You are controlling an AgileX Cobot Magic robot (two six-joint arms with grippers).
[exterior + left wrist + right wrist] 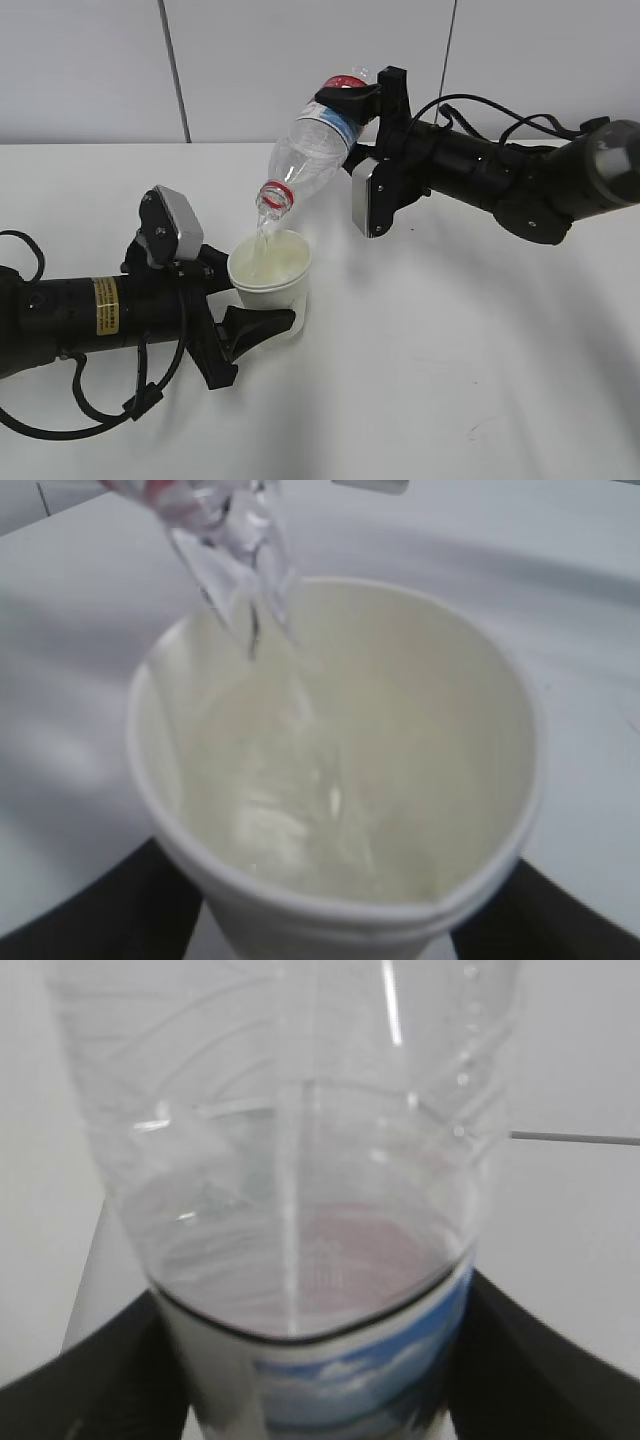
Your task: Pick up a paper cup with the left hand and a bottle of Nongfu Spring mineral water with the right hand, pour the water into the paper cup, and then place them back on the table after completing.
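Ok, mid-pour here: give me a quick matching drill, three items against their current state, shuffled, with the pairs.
Items:
1. paper cup
2. water bottle
3. table

States:
A. tilted, neck down, in the right end effector
B. white, bare under both arms
C. upright, taking water, in the left end effector

Pairs: 1-C, 2-A, 3-B

A plain white tabletop (450, 360) fills the exterior view and runs back to a pale panelled wall (90, 70). A small dark scuff mark (478, 432) sits near its front right. Whether the paper cup's (270, 270) base touches the surface cannot be told.
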